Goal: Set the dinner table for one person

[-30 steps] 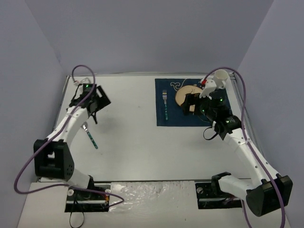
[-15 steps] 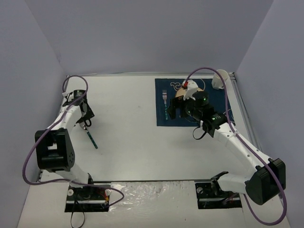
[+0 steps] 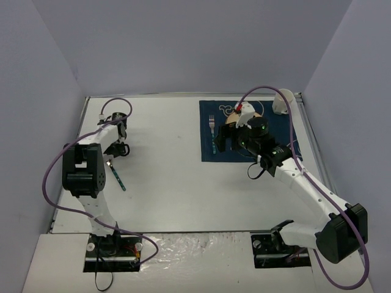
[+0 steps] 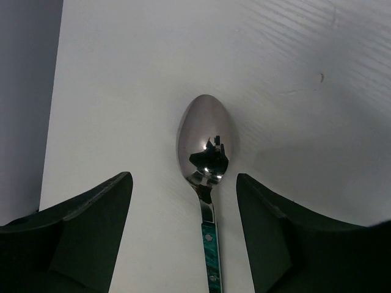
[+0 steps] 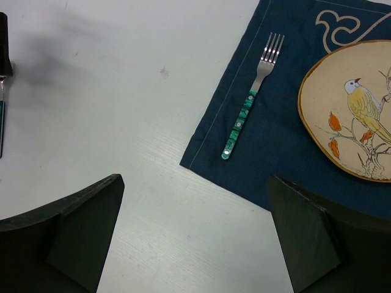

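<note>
The white dinner table point(image 3: 165, 165) holds a navy placemat point(image 3: 269, 149) at the back right. A green-handled fork point(image 3: 213, 135) lies on the mat's left side. A bird-pattern plate point(image 3: 235, 120) lies beside it, partly hidden by my right arm. A green-handled spoon point(image 3: 118, 178) lies on the bare table at the left. My left gripper point(image 3: 116, 148) is open just above the spoon point(image 4: 206, 146), one finger on each side of its bowl, not touching it point(image 4: 183, 178). My right gripper point(image 3: 223, 143) is open and empty point(image 5: 195, 180), high over the mat's near-left corner, with the fork point(image 5: 250, 104) and plate point(image 5: 351, 110) ahead of it.
A white cup point(image 3: 282, 101) stands at the mat's far right corner, near the table's right edge. Grey walls close in the table on three sides. The spoon lies close to the table's left edge point(image 4: 52, 122). Purple cables loop off both arms.
My left gripper has swung toward the left edge and come down over the spoon's bowl. My right gripper moved left from over the plate toward the fork, then held still.
</note>
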Available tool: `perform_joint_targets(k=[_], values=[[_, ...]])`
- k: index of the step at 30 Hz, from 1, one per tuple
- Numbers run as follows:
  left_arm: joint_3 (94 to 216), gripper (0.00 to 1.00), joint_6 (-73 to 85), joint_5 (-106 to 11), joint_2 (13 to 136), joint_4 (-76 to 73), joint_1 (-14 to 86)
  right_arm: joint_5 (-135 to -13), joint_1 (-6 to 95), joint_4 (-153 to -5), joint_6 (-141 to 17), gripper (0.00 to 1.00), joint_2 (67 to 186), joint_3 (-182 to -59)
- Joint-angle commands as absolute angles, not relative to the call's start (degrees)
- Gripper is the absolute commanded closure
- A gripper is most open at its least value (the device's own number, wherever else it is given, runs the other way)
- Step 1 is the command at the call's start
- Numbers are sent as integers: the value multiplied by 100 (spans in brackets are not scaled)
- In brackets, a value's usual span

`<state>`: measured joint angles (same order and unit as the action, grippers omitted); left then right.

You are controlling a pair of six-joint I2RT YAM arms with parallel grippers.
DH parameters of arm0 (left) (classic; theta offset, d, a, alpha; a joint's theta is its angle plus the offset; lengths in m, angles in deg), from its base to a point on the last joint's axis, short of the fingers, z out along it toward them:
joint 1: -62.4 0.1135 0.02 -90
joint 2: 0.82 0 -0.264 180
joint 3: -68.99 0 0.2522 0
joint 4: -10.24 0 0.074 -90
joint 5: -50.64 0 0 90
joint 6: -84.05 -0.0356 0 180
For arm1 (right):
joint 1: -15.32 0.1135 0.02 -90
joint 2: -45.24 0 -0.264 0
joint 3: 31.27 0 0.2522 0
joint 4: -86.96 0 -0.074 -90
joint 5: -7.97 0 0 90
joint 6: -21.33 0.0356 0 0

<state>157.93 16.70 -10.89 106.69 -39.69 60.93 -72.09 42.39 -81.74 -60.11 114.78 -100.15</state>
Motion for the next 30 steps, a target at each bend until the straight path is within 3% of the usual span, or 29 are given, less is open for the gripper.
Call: perform_joint_targets(k=[1, 14, 30], values=[[16193, 36, 1427, -602, 10817, -4421, 5785, -7340, 4274, -8580, -6005, 0, 11276, -10032], [16639, 42, 1210, -280, 11481, -4736, 5876, -7422, 4274, -8587, -6032, 0, 11274, -9988], [16851, 60, 1161, -95, 11999, -4964, 5961, -7520, 4274, -8579, -6109, 0, 11280, -9986]])
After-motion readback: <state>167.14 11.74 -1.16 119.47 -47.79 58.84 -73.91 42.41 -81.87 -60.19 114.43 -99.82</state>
